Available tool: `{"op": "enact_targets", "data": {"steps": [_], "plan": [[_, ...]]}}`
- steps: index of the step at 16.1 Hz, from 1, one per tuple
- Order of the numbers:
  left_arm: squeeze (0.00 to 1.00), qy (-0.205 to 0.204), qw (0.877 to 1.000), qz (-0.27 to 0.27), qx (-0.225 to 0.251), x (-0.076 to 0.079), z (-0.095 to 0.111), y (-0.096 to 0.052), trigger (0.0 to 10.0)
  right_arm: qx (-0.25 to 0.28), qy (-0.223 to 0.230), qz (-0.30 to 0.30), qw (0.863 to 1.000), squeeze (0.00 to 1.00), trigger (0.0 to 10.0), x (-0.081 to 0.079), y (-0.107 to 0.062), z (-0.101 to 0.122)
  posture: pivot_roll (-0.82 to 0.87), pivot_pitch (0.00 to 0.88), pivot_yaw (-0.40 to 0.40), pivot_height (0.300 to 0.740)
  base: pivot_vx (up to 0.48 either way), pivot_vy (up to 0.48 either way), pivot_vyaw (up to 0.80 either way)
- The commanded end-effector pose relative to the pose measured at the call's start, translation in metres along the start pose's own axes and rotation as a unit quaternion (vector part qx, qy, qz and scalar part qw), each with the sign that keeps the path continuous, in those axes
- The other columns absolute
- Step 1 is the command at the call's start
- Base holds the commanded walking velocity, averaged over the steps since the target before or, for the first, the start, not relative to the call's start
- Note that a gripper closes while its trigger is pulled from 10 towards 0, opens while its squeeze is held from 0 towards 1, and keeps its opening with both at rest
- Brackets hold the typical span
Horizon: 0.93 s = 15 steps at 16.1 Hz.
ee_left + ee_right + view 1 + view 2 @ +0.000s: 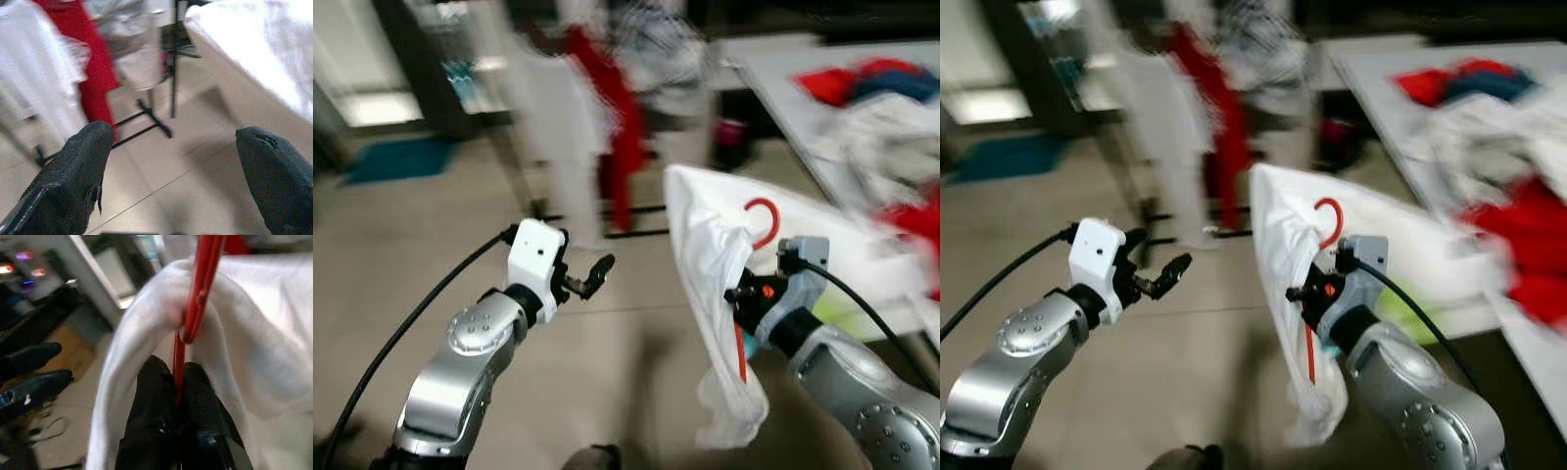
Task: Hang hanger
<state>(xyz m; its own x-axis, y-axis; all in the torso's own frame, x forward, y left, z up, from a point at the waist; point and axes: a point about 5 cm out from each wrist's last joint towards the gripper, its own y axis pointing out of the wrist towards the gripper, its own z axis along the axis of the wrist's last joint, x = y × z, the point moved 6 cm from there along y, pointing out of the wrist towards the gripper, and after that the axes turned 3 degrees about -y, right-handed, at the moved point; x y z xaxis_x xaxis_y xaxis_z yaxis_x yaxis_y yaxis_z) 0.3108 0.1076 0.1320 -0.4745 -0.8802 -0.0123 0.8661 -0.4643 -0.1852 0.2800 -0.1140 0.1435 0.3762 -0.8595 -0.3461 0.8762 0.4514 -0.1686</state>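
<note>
We see the pale tiled floor (431, 264) nearest us, with our 2 silver arms raised over it. Our right gripper (178, 396) has its 2 black fingers pressed together on the thin red plastic hanger (195, 308), pinching its shaft just below the neck. A white cloth garment (710, 294) is draped over that hanger and hangs down in front of our right forearm, its lower end loose above the floor. The hanger's red hook (764, 217) stands up above the garment's collar, touching nothing.

Our left gripper (592, 279) is held out level over the floor, well apart from the garment, its 2 black fingers (78, 171) spread wide with nothing between them. A black cable (411, 323) runs back from its white wrist housing.

To our right stands a white table (773, 69) holding a heap of red, blue and white laundry (871, 98); the heap is blurred.

Farther off, ahead of the left gripper, a black metal clothes rack (161, 115) stands on splayed feet. On it hang a long white garment (553, 117), a red garment (617, 127) beside it, and a pale grey one (132, 54) further along. These hung clothes crowd the rack. Beyond, at far left, lies a blue mat (396, 159) on the floor.
</note>
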Motion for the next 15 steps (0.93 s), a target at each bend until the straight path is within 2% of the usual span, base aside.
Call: {"op": "enact_targets", "data": {"steps": [1, 3, 4, 6, 8, 9, 15], "plan": [[0.48, 0.003, 1.0, 0.004, 0.007, 0.0, 0.005, 0.004, 10.0, 0.004, -0.006, -0.006, 1.0, 0.0, 10.0, 0.003, 0.003, 0.003, -0.01, 0.059, 0.066, 0.74, 0.0, 0.0, 0.8], [0.48, 0.006, 1.0, 0.017, 0.012, -0.008, 0.009, 0.007, 10.0, 0.003, -0.006, -0.015, 1.0, 0.0, 10.0, 0.005, 0.008, 0.001, -0.01, 0.068, 0.06, 0.74, 0.0, 0.0, 0.8], [0.48, -0.003, 1.0, 0.027, 0.009, -0.011, 0.006, 0.007, 10.0, -0.002, -0.014, -0.036, 0.999, 0.0, 10.0, 0.011, 0.01, -0.002, -0.02, 0.065, 0.066, 0.74, 0.0, 0.0, 0.8], [0.48, -0.002, 1.0, 0.018, 0.007, -0.004, 0.005, 0.01, 10.0, -0.013, -0.039, -0.091, 0.995, 0.0, 10.0, 0.029, 0.009, -0.009, -0.01, 0.067, 0.069, 0.74, 0.0, 0.0, 0.8], [0.47, -0.005, 1.0, 0.016, 0.007, 0.0, 0.004, 0.012, 10.0, -0.005, -0.01, -0.119, 0.993, 0.0, 10.0, 0.035, 0.01, -0.011, -0.02, 0.071, 0.07, 0.74, 0.0, 0.0, 0.0], [0.47, 0.003, 1.0, 0.021, 0.002, 0.001, 0.0, 0.013, 10.0, -0.008, -0.036, -0.141, 0.989, 0.0, 10.0, 0.04, 0.012, -0.01, -0.02, 0.071, 0.075, 0.74, 0.0, 0.0, 0.0], [0.46, 0.001, 1.0, 0.031, 0.003, -0.003, 0.002, 0.021, 10.0, 0.016, -0.033, -0.156, 0.987, 0.0, 10.0, 0.041, 0.02, 0.001, -0.02, 0.065, 0.071, 0.74, 0.0, -0.286, 0.0]]}}
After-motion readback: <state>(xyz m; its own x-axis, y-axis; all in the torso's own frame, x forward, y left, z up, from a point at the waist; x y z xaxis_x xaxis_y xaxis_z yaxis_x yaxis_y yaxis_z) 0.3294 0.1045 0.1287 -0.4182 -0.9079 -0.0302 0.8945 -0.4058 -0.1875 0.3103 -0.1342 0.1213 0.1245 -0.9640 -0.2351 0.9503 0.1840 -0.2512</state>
